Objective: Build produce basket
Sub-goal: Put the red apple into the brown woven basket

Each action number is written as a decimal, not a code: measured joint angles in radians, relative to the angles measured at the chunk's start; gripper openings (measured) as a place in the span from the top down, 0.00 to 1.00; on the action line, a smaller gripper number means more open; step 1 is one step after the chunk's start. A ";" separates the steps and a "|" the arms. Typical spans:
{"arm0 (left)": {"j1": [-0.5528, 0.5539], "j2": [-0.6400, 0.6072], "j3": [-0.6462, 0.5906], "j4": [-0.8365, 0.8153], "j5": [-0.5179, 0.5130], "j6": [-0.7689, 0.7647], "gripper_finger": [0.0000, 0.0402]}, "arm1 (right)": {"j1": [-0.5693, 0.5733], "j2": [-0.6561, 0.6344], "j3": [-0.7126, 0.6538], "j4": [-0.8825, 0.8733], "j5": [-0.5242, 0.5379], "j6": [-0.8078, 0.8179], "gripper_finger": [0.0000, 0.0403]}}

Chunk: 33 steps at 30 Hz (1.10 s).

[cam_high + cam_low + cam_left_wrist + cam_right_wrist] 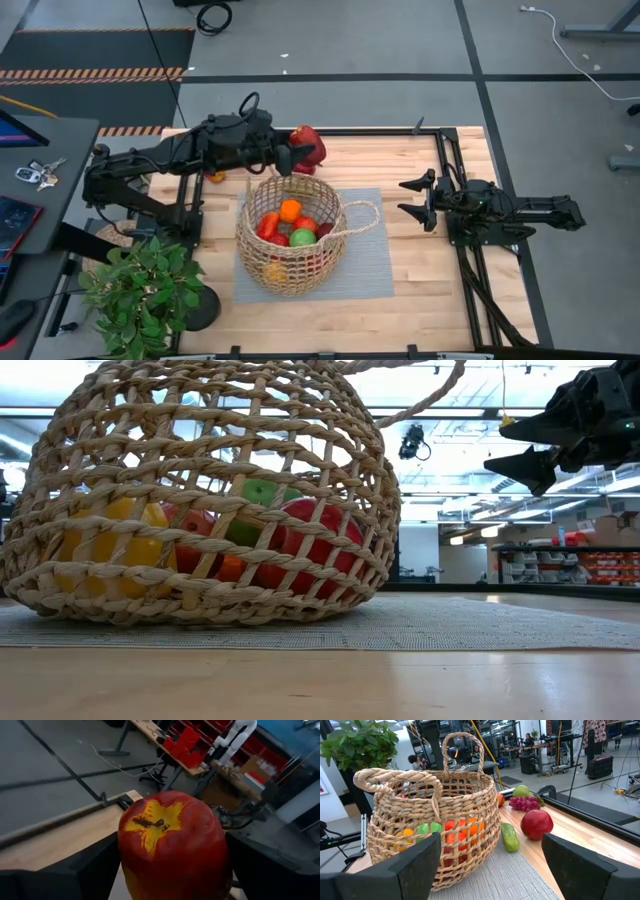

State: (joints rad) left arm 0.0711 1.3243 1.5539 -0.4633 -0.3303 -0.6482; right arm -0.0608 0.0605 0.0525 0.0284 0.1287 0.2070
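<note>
**Red apple gripped above the basket's far rim**

My left pincer (300,150) is clamped on a glossy red apple (172,852) with a yellow star-shaped patch around its stem, held just past the far rim of the basket (290,235). That round wicker basket, open-weave with thin loop handles, sits on a grey woven mat (370,265) mid-desk, holding smooth red, orange, green and yellow produce (290,225). My right pincer (415,200) hovers near the desk's right edge, fingers spread and empty.
</note>
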 joint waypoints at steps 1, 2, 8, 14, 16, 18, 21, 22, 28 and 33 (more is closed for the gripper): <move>0.000 0.000 0.000 0.000 -0.009 0.030 0.13 | 0.000 0.000 0.000 0.000 0.000 0.000 0.13; 0.000 0.000 0.000 0.001 -0.021 0.068 0.13 | 0.000 0.000 0.000 0.000 0.000 0.000 0.13; 0.000 0.005 0.000 0.002 -0.071 0.365 0.13 | 0.000 0.000 0.000 0.000 0.000 0.000 0.13; 0.000 0.041 0.001 -0.101 -0.073 0.373 0.13 | 0.000 0.000 0.000 0.000 0.000 0.000 0.13; 0.000 0.064 0.001 -0.160 -0.046 0.371 0.13 | 0.000 0.000 0.000 0.002 0.000 0.000 0.13; 0.001 0.092 0.001 -0.203 0.016 0.371 0.13 | 0.000 0.000 0.000 0.002 0.000 0.000 0.13; 0.005 0.138 0.001 -0.271 0.129 0.358 0.13 | 0.000 0.000 0.000 0.005 0.000 0.000 0.13; 0.004 0.157 0.001 -0.293 0.162 0.355 0.13 | 0.000 0.000 0.000 0.004 0.000 0.000 0.13; 0.006 0.244 0.001 -0.466 0.234 0.415 0.13 | 0.000 0.000 0.000 0.007 0.000 0.000 0.13; 0.031 0.308 0.000 -0.562 0.234 0.487 0.13 | 0.000 0.001 0.000 0.008 0.000 0.000 0.13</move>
State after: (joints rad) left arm 0.1023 1.6322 1.5543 -1.0248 -0.0959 -0.1613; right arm -0.0608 0.0610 0.0521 0.0365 0.1287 0.2073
